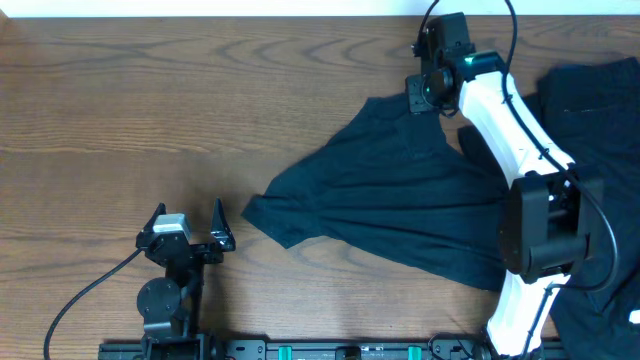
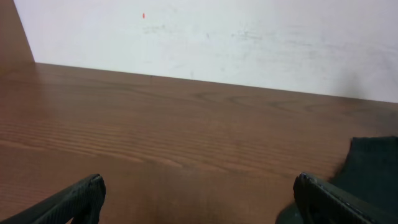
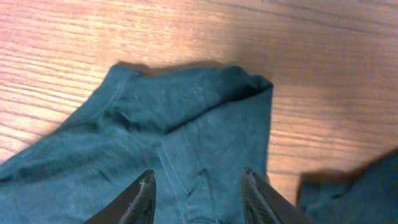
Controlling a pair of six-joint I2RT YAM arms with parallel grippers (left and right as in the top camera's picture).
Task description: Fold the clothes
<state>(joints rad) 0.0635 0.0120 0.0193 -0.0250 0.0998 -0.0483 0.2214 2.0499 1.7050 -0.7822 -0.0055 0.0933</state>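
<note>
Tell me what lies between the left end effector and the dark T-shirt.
Only bare wooden table lies between the left end effector and the T-shirt; the overhead view shows it.

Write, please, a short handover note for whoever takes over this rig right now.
Left gripper: open, empty, over bare table left of the T-shirt.
Right gripper: jaws apart over the T-shirt's far edge; no grip visible.
Other garment: at the table's right end.
Done: nothing folded; T-shirt lies rumpled.
Left: flatten and fold the T-shirt, then the other garment.
</note>
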